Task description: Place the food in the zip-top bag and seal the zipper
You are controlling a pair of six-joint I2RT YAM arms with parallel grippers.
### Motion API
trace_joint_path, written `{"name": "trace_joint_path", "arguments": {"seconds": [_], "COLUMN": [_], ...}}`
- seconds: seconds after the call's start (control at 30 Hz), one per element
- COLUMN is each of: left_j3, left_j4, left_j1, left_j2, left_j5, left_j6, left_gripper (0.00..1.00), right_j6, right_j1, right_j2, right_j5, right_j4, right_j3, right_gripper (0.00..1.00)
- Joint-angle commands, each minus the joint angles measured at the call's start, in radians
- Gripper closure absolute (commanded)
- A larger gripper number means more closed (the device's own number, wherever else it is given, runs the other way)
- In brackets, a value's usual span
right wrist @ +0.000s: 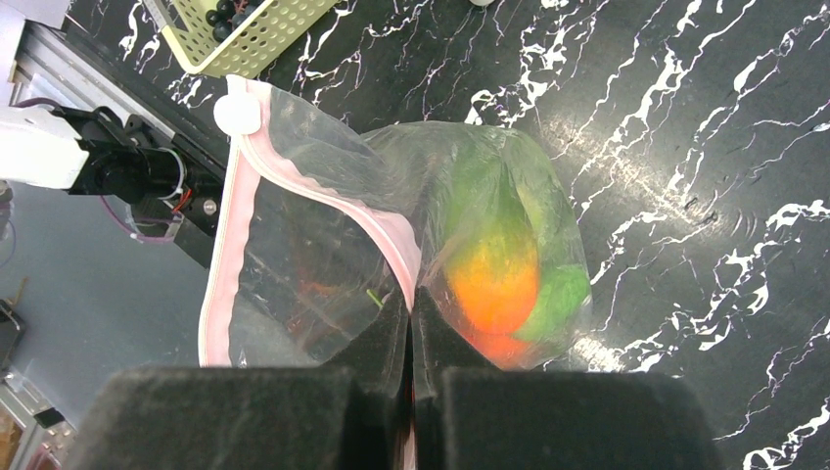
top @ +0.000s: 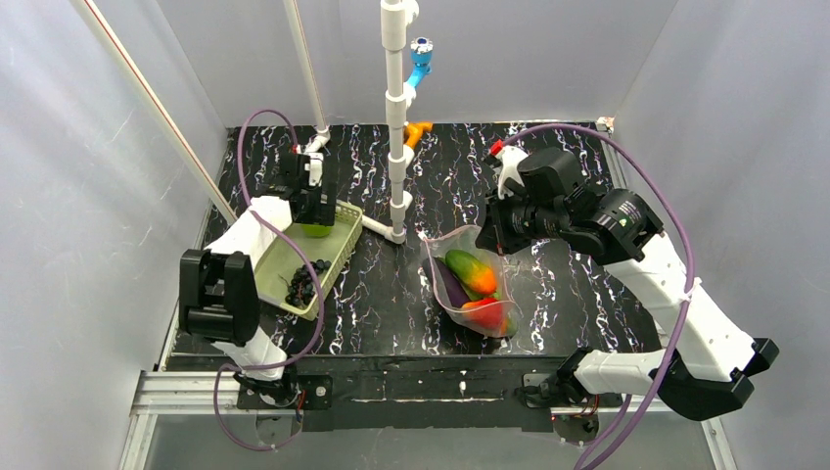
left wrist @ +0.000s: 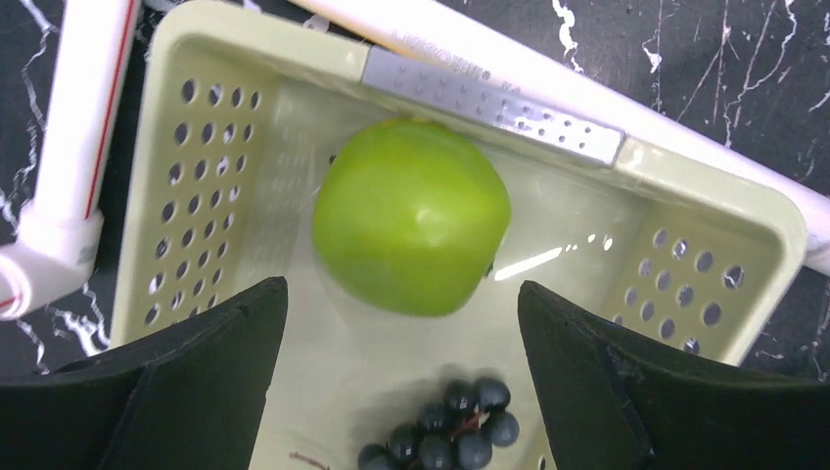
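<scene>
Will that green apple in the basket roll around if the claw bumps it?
Probably, a little. The green apple looks round and smooth, so a nudge would likely set it rolling. The basket has walls close around it, which should stop it quickly. Its shiny skin may also be slippery to pinch.

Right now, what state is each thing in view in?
zip-top bag, mouth open, food inside
zipper, unsealed
basket, upright, holding two fruits
green apple, loose in the basket
grapes, loose in the basket
left fingers, open above the apple
right fingers, shut on the zipper edge
</scene>
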Motion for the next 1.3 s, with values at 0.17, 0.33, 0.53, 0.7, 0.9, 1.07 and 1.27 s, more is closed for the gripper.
{"name": "trace_joint_path", "arguments": {"seconds": [0.17, 0.33, 0.53, 0.7, 0.9, 1.07, 1.27], "left_j3": [0.045, 0.058, 0.087, 0.099, 0.035, 0.005, 0.026], "left_j4": [0.063, 0.055, -0.022, -0.194, -0.271, -0.016, 0.159], "left_j1": [0.021, 0.023, 0.021, 0.021, 0.02, -0.05, -0.53], "left_j2": [0.135, 0.15, 0.084, -0.064, -0.514, -0.726, -0.76], "left_j5": [0.034, 0.035, 0.077, 0.138, 0.644, 0.907, 0.637], "left_j6": [0.033, 0.024, 0.012, -0.055, -0.368, -0.747, -0.818], "left_gripper": [0.14, 0.27, 0.74, 0.93, 0.98, 1.0, 1.0], "right_j6": [0.034, 0.058, 0.106, 0.112, 0.093, 0.095, 0.093], "right_j1": [-0.003, -0.003, -0.003, -0.004, -0.003, -0.003, -0.002], "right_j2": [0.042, 0.035, 0.001, 0.002, 0.007, 0.017, 0.009], "right_j5": [-0.016, -0.024, -0.066, -0.074, -0.099, -0.147, -0.166], "right_j4": [0.056, 0.07, 0.144, 0.164, 0.184, 0.222, 0.241], "right_j3": [0.081, 0.071, -0.004, -0.035, -0.028, -0.041, -0.053], "right_gripper": [0.99, 0.99, 0.99, 0.99, 0.99, 0.99, 0.99]}}
